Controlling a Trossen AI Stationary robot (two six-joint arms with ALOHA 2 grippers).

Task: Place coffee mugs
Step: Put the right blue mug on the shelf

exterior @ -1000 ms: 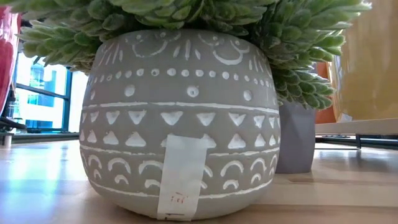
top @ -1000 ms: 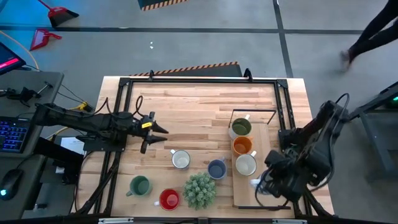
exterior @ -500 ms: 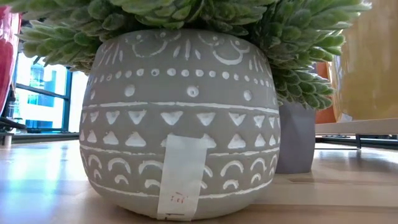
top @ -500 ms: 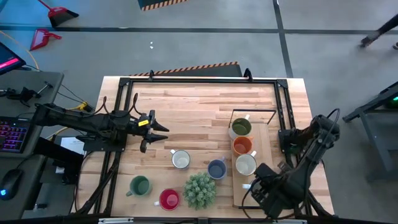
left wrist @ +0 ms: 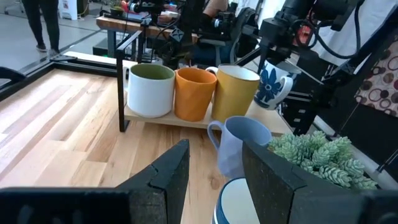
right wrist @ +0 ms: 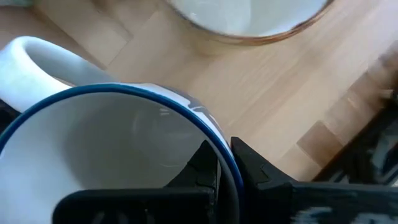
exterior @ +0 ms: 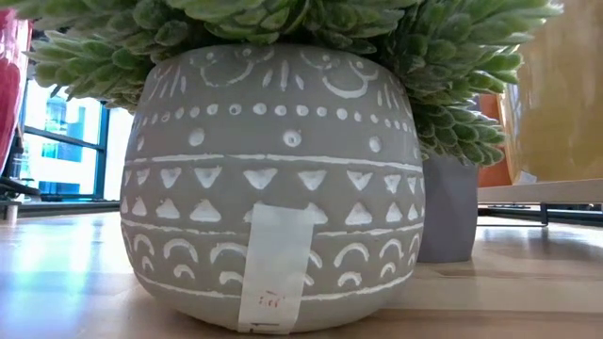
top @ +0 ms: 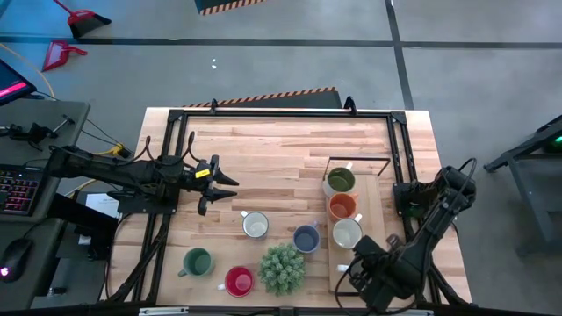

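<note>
**Ana:** Mugs first: where do they sit?

**Ben:** Three stand in a row on the raised wooden shelf at the table's right side: an olive-lined white mug, an orange mug and a pale yellow mug, all smooth glazed cylinders. On the bare tabletop are a white mug, a blue-grey mug, a green mug and a red mug.

**Ana:** And the right gripper?

**Ben:** It hangs over the shelf's near end, its fingers pinched tight on the rim of a blue-rimmed mug, one finger inside the wall and one outside. That mug is white and glossy inside, and the left wrist view shows a blue flower pattern on its outside.

**Ana:** The left gripper?

**Ben:** Out over the left half of the table, its dark, grainy fingers partly spread with nothing between them.

**Ana:** Any writing?

**Ben:** Only on the plant pot, a round grey one with white triangles, dots and arcs. A strip of pale tape on it carries small red marks I cannot read. The spiky plant above is dense and fleshy.
</note>
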